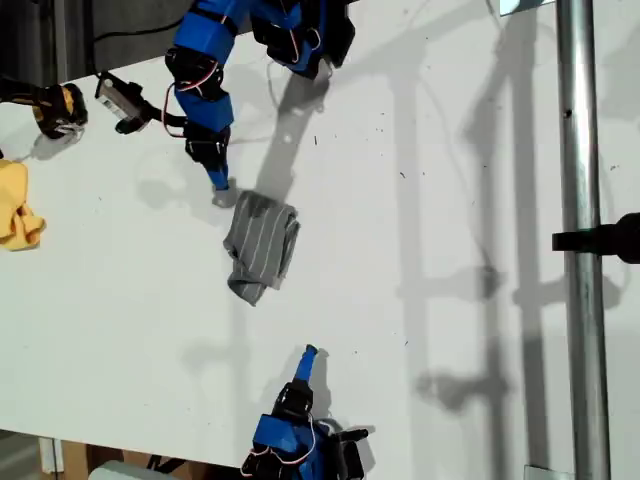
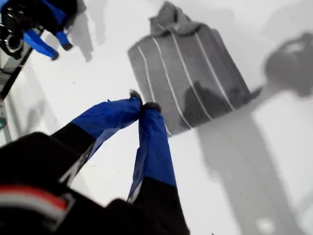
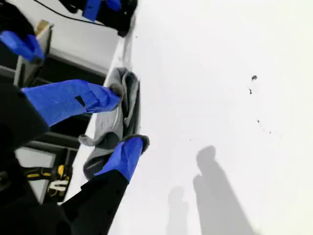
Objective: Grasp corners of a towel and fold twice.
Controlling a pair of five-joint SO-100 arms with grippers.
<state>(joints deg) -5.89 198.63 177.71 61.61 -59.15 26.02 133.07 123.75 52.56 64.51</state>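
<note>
The towel (image 1: 260, 247) lies on the white table (image 1: 420, 250) as a small folded grey bundle with white stripes, bunched at the end nearer the exterior view's bottom. Its corners are lost in the folds. My first gripper (image 1: 221, 184) comes in from the exterior view's top. It is shut with nothing in it (image 2: 144, 105), its tips just short of the neat edge of the towel (image 2: 190, 78). My second gripper (image 1: 310, 352) sits near the exterior view's bottom edge, open (image 3: 126, 117) and apart from the towel (image 3: 115, 129), which shows beyond its fingers.
A yellow cloth (image 1: 18, 205) lies at the exterior view's left edge. A black and yellow device (image 1: 55, 105) sits above it. A metal pole (image 1: 580, 240) runs down the exterior view's right side. In the first wrist view the other arm (image 2: 41, 41) shows past the towel.
</note>
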